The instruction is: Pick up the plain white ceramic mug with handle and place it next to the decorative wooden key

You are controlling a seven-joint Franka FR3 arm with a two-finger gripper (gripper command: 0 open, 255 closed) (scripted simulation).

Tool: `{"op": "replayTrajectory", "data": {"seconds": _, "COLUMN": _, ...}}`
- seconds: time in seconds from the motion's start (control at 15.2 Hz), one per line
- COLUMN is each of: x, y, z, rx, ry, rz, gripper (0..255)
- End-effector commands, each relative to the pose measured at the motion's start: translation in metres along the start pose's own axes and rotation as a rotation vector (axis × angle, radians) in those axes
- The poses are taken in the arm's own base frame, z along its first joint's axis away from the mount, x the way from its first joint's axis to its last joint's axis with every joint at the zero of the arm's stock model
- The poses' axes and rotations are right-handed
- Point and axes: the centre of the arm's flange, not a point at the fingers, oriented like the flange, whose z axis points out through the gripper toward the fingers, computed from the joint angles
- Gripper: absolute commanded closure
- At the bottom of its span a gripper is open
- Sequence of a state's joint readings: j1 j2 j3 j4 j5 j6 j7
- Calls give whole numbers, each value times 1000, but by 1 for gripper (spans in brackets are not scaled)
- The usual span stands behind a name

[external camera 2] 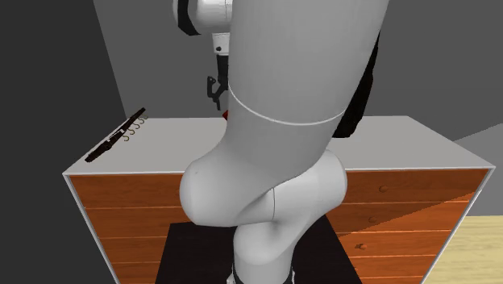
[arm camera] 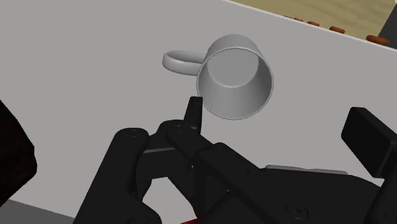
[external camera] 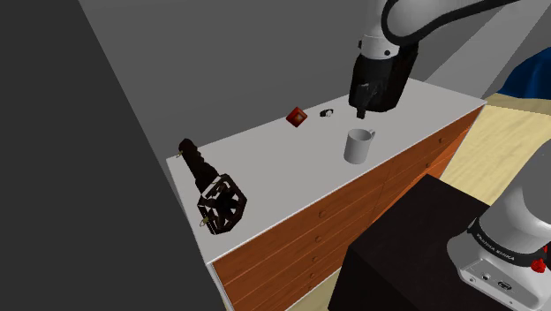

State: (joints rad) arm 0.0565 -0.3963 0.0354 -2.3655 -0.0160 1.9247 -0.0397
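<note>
A plain white mug (external camera: 357, 146) with a handle stands upright on the white dresser top (external camera: 283, 163). My gripper (external camera: 360, 112) hangs just above it and slightly behind, open and holding nothing. In the wrist view the mug (arm camera: 235, 76) lies ahead of the gripper (arm camera: 280, 127), close to one finger, its handle pointing away from the gripper's gap; the black fingers (arm camera: 193, 114) stand wide apart. The dark ornate key (external camera: 212, 187) lies near the dresser's end at the shoulder view's left. In the second exterior view the key (external camera 2: 117, 135) is on the left and the gripper (external camera 2: 216, 98) sits beside my arm.
A small red object (external camera: 297, 116) and a small ring-like item (external camera: 327, 112) lie near the wall behind the mug. The dresser has orange wooden drawer fronts (external camera: 353, 212). The black stand (external camera: 415, 252) sits before it. My arm (external camera 2: 282, 121) blocks much of the second exterior view.
</note>
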Motion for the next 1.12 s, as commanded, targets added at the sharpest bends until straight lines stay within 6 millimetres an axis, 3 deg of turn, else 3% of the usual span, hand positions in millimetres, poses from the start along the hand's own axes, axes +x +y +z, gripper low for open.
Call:
{"op": "replayTrajectory", "data": {"seconds": 0.0, "x": 12, "y": -6, "z": 25, "rx": 0, "ry": -34, "rz": -10, "gripper": 0}}
{"op": "replayTrajectory", "data": {"seconds": 0.33, "x": 37, "y": -19, "z": 90, "rx": -2, "ry": -119, "rz": -34, "gripper": 0}}
{"op": "replayTrajectory", "data": {"seconds": 0.86, "x": 34, "y": -20, "z": 132, "rx": -2, "ry": -122, "rz": -35, "gripper": 0}}
{"op": "replayTrajectory", "data": {"seconds": 1.06, "x": 34, "y": -20, "z": 132, "rx": -2, "ry": -122, "rz": -35, "gripper": 0}}
